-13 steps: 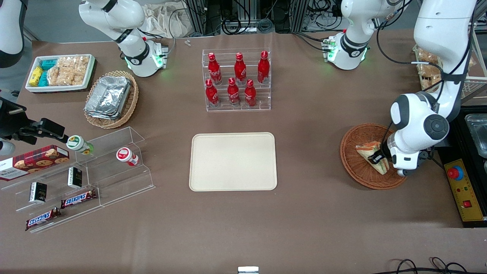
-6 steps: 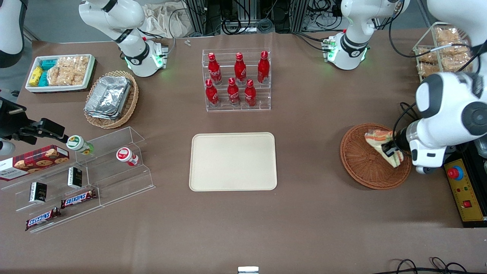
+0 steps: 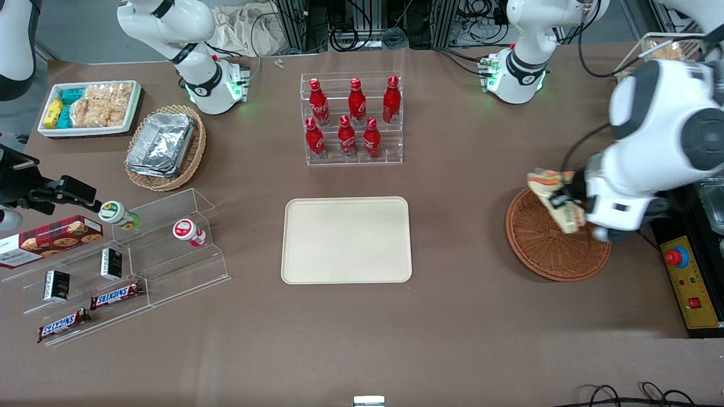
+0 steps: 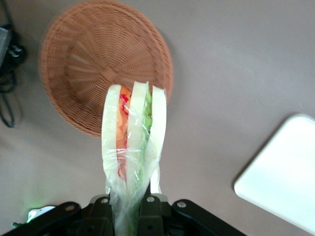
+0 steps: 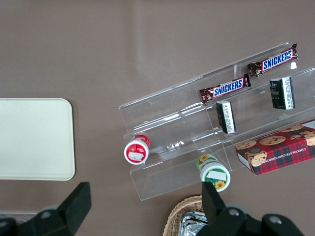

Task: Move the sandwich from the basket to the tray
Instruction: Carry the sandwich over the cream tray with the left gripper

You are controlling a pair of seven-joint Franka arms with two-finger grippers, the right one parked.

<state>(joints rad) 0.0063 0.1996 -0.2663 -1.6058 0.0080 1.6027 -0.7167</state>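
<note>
Gripper (image 3: 567,202) clamps sandwich (image 3: 553,196) (wrapped) | above basket (image 3: 543,249) | tray (image 3: 346,239) bare

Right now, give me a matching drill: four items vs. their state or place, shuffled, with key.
Items:
1. sandwich
2. basket
3. tray
4. tool

States:
A. flat on the table, nothing on it
B. shut on the wrapped wedge, above the wicker rim
C. lifted, held by its wrap
D. holds nothing, under the lifted wedge

Pairs: 1-C, 2-D, 3-A, 4-B
</note>
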